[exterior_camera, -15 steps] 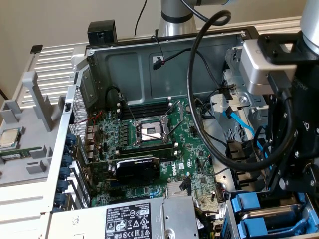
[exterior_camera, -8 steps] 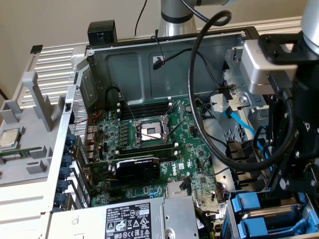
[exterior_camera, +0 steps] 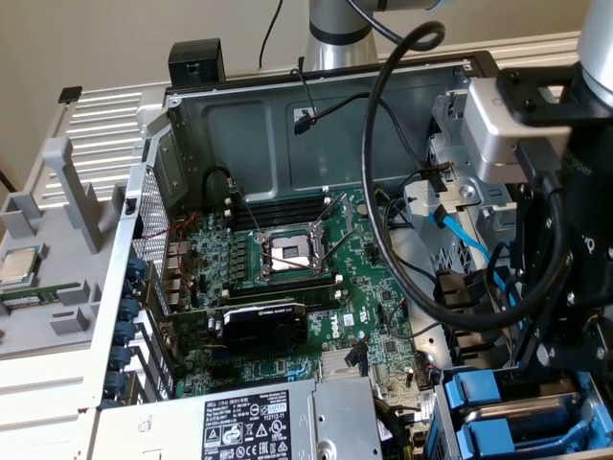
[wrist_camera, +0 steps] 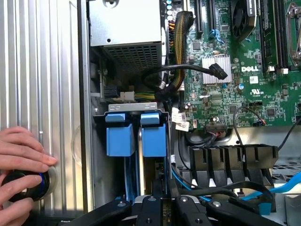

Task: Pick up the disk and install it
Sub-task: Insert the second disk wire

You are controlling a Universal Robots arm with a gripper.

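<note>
An open computer case (exterior_camera: 192, 125) lies on its side, its green motherboard (exterior_camera: 287, 278) facing up. At the chassis's six o'clock sits the grey power supply (exterior_camera: 249, 422); two blue drive carriers (exterior_camera: 479, 402) occupy the five o'clock corner.

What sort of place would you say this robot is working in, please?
Probably a computer assembly or repair bench: an opened desktop workstation case lies on its side, showing its green motherboard, an empty CPU socket, the labelled power supply and blue drive carriers. A person's hand rests beside the case.

Evenly and rather softly lit from above, with mild glare on the ribbed metal panel (wrist_camera: 42, 61). Deep shadow inside the drive bay (wrist_camera: 136, 141). Slightly soft focus throughout.
</note>
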